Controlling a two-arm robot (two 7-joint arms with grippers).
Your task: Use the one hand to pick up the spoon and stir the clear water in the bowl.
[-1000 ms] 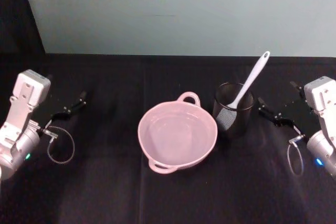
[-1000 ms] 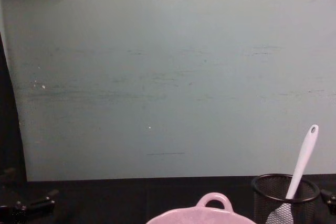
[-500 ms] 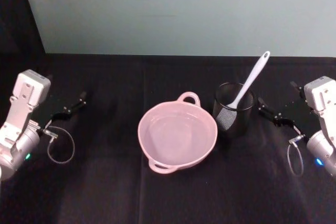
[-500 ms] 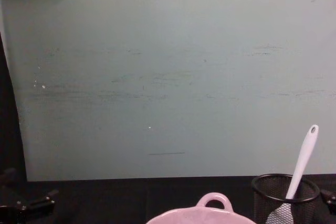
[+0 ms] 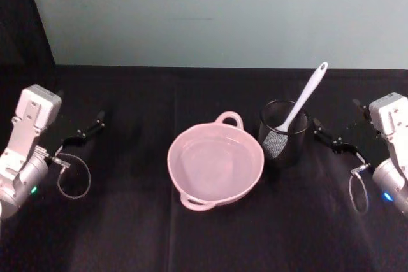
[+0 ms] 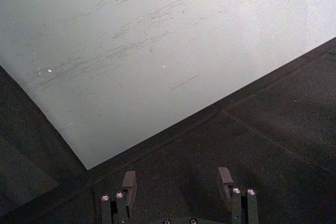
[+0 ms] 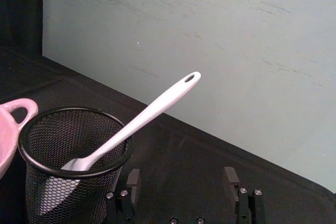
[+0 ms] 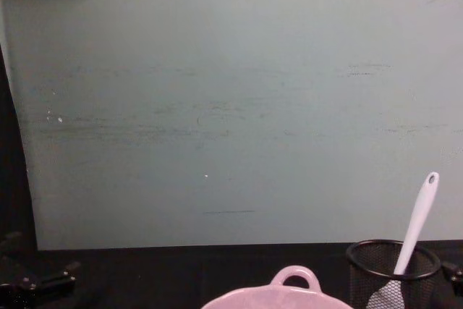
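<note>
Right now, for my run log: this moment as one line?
spoon: leaning in mesh cup | bowl: untouched | right claw: open, beside mesh cup | left claw: open, parked left

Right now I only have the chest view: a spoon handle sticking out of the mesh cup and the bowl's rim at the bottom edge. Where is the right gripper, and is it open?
Observer: The right gripper is on the robot's right of the mesh cup, apart from it, with its fingers open and empty.
Operator: Which way does the spoon lean, seen from above?
Observer: The spoon stands with its scoop end down in the cup. Its handle tilts up toward the far right, the right gripper's side.
Operator: And the left arm?
Observer: The left gripper is parked far out on the robot's left, open, well away from the bowl.
</note>
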